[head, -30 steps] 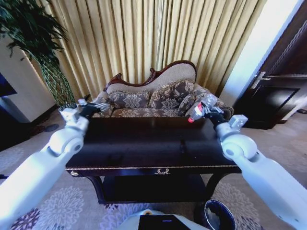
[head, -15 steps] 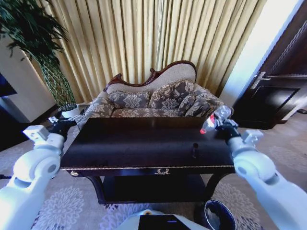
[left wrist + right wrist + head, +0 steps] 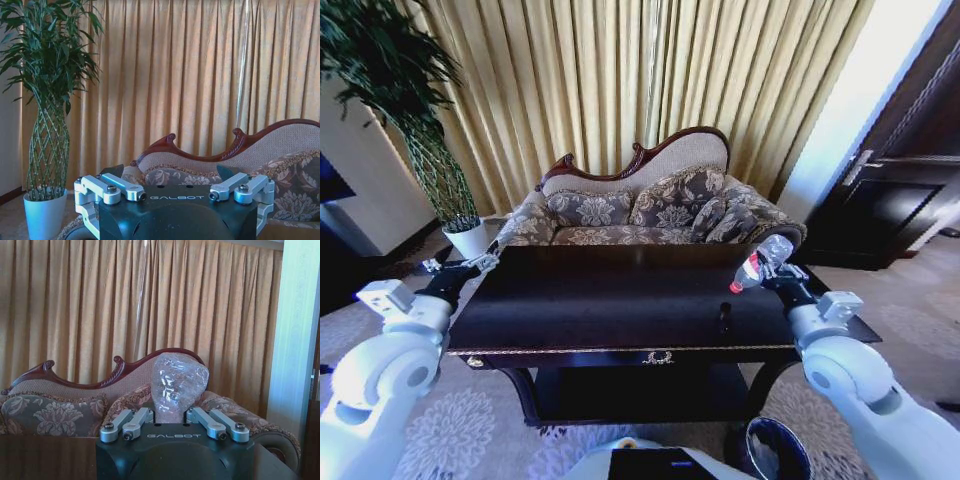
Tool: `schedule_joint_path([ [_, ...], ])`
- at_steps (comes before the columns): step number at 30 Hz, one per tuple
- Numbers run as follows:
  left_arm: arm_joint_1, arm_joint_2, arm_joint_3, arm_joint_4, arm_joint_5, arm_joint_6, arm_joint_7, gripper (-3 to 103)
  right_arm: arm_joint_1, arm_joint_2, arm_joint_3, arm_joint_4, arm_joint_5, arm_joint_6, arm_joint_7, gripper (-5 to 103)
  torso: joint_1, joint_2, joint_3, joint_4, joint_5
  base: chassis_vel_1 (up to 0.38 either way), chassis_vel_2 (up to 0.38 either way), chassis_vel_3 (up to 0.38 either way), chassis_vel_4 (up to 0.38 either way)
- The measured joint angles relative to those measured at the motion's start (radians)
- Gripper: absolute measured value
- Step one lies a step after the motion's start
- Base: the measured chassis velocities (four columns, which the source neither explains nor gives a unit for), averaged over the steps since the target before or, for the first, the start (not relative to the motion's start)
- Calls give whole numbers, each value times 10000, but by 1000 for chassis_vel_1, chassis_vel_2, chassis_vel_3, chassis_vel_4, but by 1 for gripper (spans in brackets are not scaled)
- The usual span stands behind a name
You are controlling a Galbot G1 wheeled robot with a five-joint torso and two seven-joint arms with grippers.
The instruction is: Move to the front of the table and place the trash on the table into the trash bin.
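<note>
Over the table's point(image 3: 620, 300) right end, the right gripper point(image 3: 772, 272) is clamped on the clear plastic bottle point(image 3: 756, 262), so a slip risks missing the trash bin point(image 3: 778, 448) way below; left gripper point(image 3: 460, 270) looks open, empty.

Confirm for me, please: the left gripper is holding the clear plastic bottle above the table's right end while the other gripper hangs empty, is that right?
Not quite: the right gripper holds the clear plastic bottle, as the head view shows. The rest stands: it is above the right end of the table, and the other gripper, the left gripper, hangs empty.
</note>
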Motion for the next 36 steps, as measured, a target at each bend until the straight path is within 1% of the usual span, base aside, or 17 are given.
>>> schedule_joint_path([
  [1,-10,20,-1,0,0,0,42,100,-2,7,0,13,2,0,0,24,0,0,0,0,1,0,0,0,0],
  [3,-62,99,-2,71,-3,-63,321,100,0,14,-30,89,25,1,0,24,0,0,0,0,2,0,0,0,0],
  [5,-83,119,5,105,-14,-131,396,100,5,14,-51,125,39,2,0,24,0,0,0,0,1,0,0,0,0],
  [8,-165,186,29,215,-236,-343,727,100,28,-30,-114,250,84,12,-70,24,2,-2,0,-1,1,0,0,0,0],
  [10,-190,220,12,228,-355,-388,905,100,39,-104,-110,314,103,71,-338,24,3,-2,1,1,0,0,0,0,0],
  [12,-189,226,3,227,-366,-389,944,100,43,-126,-105,326,108,87,-401,24,3,-2,1,0,1,0,0,0,0],
  [15,-156,263,-41,202,-388,-389,1105,100,46,-234,-39,437,213,122,-797,24,2,-2,1,0,1,31,-38,-27,41],
  [16,-156,263,-41,202,-388,-389,1105,100,46,-234,-39,437,213,122,-797,24,2,-2,1,0,1,58,-57,-41,78],
  [20,-145,336,-81,173,-416,-380,1214,100,37,-282,-27,561,286,128,-1190,24,2,-2,0,-1,2,68,-64,-61,75],
  [36,-35,335,-118,32,-429,-341,1190,100,-1,-240,-117,583,264,129,-1221,24,1,-1,0,0,1,78,-78,-82,77],
])
